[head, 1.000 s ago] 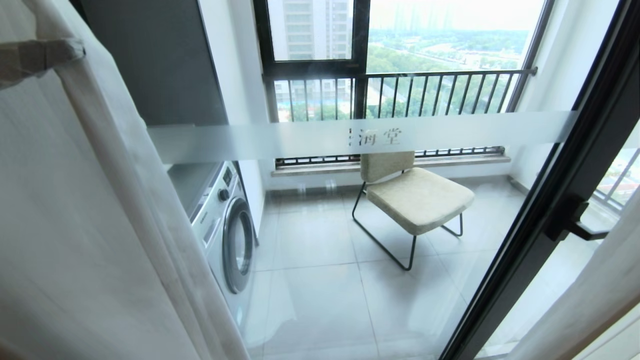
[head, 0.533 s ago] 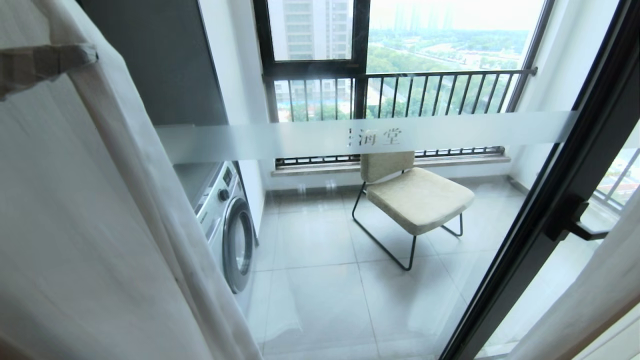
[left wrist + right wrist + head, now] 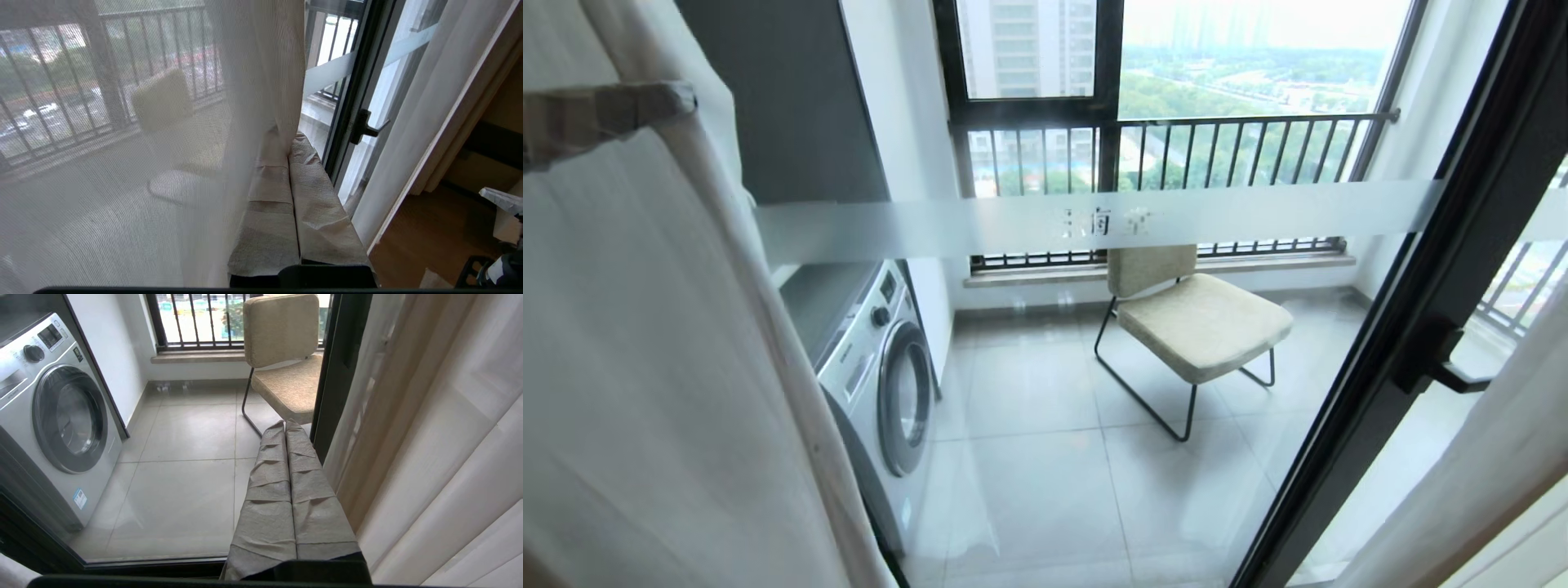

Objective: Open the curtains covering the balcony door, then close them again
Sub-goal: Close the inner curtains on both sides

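Observation:
The sheer white curtain [image 3: 629, 367] hangs at the left and leaves most of the balcony door [image 3: 1094, 220] uncovered. The door's black frame [image 3: 1421, 310] carries a lever handle [image 3: 1445, 371]. My left gripper [image 3: 686, 98], its fingers wrapped in beige tape, reaches in from the upper left, shut, with the sheer's edge pinched between its fingertips. In the left wrist view the sheer [image 3: 143, 163] lies over one finger of that gripper [image 3: 287, 136]. The other curtains [image 3: 1486, 474] hang gathered at the right. My right gripper [image 3: 284, 424] is shut and empty, low before the glass beside the beige drape [image 3: 441, 437].
Behind the glass stand a washing machine [image 3: 882, 384] and a beige chair [image 3: 1201, 318] on grey tiles, before a black-framed window with a bar railing [image 3: 1176, 139]. Wooden floor and some boxes [image 3: 502, 204] lie to the right inside the room.
The whole head view has shifted a little to the left, so the camera has moved. My left gripper's tip stands slightly further right in the picture, and more of the washing machine shows.

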You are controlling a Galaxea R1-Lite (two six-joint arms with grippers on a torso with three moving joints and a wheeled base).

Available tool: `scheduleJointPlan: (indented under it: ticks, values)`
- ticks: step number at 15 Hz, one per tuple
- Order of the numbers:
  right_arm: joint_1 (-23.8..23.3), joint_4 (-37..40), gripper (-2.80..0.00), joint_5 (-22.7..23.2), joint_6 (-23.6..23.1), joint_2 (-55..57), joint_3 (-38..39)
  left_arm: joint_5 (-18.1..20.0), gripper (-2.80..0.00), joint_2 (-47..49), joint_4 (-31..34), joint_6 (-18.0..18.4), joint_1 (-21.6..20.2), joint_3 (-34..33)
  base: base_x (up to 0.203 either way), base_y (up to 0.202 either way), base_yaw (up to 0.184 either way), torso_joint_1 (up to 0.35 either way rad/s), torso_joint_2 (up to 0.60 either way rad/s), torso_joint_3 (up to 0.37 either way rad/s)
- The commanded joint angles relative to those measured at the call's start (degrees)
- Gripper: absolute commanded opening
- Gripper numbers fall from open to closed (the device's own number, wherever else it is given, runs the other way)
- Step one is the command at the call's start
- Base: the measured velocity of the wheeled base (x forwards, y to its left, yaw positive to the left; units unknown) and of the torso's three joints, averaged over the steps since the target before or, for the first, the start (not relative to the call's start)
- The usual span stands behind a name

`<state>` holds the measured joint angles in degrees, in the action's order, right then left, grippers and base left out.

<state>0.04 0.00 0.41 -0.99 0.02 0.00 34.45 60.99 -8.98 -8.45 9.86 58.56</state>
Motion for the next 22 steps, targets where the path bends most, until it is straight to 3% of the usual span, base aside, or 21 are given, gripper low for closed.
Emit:
scheduleJointPlan:
  ticks: [1, 9, 22]
  values:
    - [0.0, 0.0, -2.8, 0.0, 0.0, 0.0, 0.0, 0.2, -2.8, 0.4, -0.1, -0.1, 0.0, 0.0, 0.0, -0.2, 0.0, 0.002, 0.0, -0.002]
    - [0.0, 0.0, -2.8, 0.0, 0.0, 0.0, 0.0, 0.8, -2.8, -0.1, -0.1, -0.1, 0.4, -0.8, 0.0, -0.19, 0.003, 0.001, 0.0, 0.003]
    - [0.0, 0.0, -2.8, 0.0, 0.0, 0.0, 0.0, 0.6, -2.8, -0.3, -0.2, -0.1, 8.1, 0.7, 0.0, -0.19, 0.003, 0.001, 0.0, 0.003]
